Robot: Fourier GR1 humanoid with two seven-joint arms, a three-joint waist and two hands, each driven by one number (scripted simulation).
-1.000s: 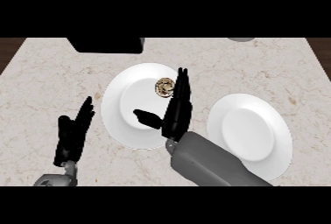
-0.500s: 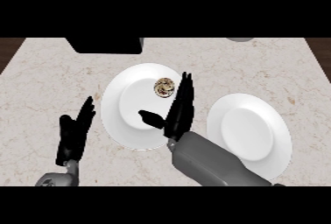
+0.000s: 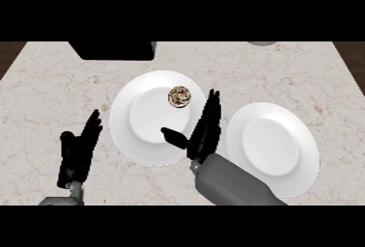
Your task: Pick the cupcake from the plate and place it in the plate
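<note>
Cupcake: small brown frosted cupcake (image 3: pixel 179 96), light, soft; take by its sides.
Place: one o'clock on white round plate (image 3: pixel 139 140).
My right hand (image 3: pixel 202 130): fingers straight, released.

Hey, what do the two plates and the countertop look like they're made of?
Both plates, the left plate and the right plate, look like glazed white ceramic: plain, smooth, softly shaded wells. The countertop looks like polished stone, perhaps marble: beige with brownish mottled veining.

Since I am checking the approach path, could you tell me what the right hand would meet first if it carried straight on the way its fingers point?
Probably nothing on the plate: the right hand points up the view, passing just right of the cupcake on the left plate. The way looks free, though height is unclear.
</note>
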